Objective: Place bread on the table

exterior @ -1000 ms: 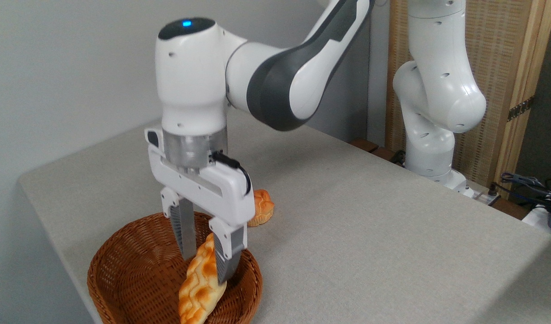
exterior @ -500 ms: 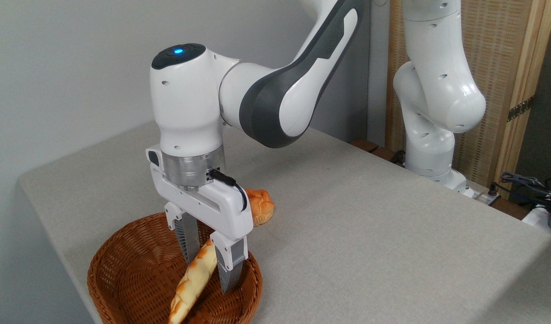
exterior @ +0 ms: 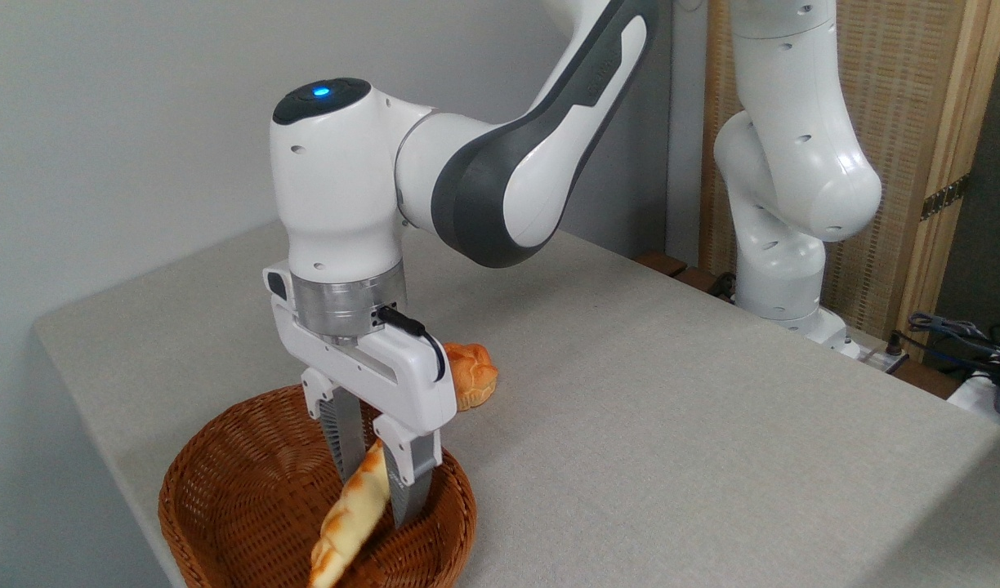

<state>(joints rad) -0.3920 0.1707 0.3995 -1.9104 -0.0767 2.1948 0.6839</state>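
Table (exterior: pixel 671 425): grey-beige cloth, bare stretch right of basket, likely drop zone. Basket (exterior: pixel 222 490): brown wicker, near front-left table corner. Gripper (exterior: pixel 379 490): fingers down inside basket, wide open around far end of bread (exterior: pixel 349 523), apparently to lift it out. Bread on basket floor, long axis roughly flat, near tip pointing down-left toward basket's front rim. Small bun (exterior: pixel 471 374): on table just behind basket.

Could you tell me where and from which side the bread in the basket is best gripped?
Grip the bread near its far end, from above, fingers across its narrow width. It lies roughly flat in the basket with that end between the fingers, so this part looks easiest to reach.
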